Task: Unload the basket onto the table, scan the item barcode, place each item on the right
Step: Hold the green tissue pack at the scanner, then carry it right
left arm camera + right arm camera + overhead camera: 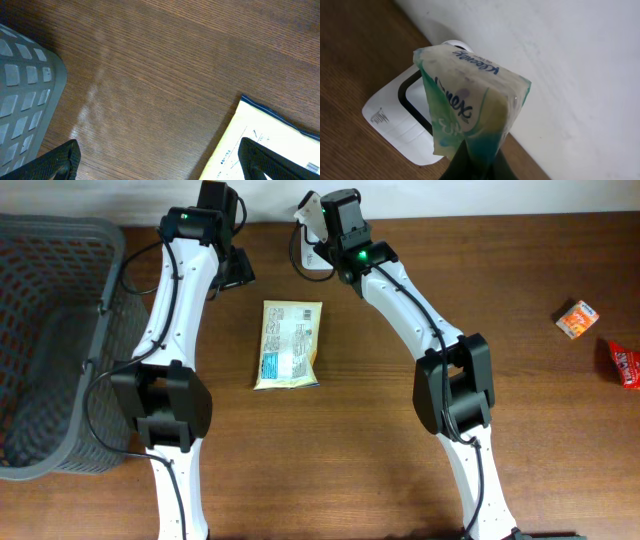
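The right gripper (472,162) is seen pinched tight on the bottom edge of the tissue pack (470,95), a soft, clear-wrapped pack printed in green and blue with brand lettering. The pack juts out beyond the fingertips and is held near the white scanner (395,120), which lies by the wall at the back of the table (380,460). The left gripper (160,167) is spread wide low over the wood, a yellow packet (270,140) just beside one finger, while a grey mesh basket (108,242) is found far left, and an orange packet (577,319) and a red packet (623,363) far right.
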Controlling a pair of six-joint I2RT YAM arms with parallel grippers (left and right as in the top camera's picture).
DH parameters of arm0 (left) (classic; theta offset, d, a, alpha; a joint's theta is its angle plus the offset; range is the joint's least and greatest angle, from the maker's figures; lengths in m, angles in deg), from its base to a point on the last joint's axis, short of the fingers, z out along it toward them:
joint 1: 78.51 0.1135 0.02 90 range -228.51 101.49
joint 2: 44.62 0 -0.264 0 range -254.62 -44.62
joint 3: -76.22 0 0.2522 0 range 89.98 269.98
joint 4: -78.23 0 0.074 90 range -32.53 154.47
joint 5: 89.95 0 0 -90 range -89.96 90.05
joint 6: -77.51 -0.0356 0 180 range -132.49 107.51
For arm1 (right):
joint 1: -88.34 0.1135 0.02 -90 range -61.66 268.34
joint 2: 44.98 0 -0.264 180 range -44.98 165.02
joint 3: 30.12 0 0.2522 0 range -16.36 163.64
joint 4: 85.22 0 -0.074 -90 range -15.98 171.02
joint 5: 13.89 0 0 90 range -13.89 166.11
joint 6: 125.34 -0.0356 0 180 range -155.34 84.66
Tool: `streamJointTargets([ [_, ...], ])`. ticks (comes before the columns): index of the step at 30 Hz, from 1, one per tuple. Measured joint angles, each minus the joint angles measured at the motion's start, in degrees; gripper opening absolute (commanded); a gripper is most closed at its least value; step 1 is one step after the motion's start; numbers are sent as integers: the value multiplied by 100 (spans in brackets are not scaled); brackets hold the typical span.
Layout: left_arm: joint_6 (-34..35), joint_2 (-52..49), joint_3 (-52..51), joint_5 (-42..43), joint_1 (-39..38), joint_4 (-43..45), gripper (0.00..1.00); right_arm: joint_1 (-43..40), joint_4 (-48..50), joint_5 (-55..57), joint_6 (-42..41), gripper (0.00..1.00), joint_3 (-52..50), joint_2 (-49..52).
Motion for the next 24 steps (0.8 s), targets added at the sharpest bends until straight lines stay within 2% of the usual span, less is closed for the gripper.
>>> streamJointTargets([
  [9,0,0,0,0,0,0,99,-11,715,393,1231,4,-2,236],
  [18,0,0,0,0,0,0,99,-22,715,485,1145,4,-2,262],
  [24,0,0,0,0,0,2,99,-33,1379,861,1163,4,-2,267],
])
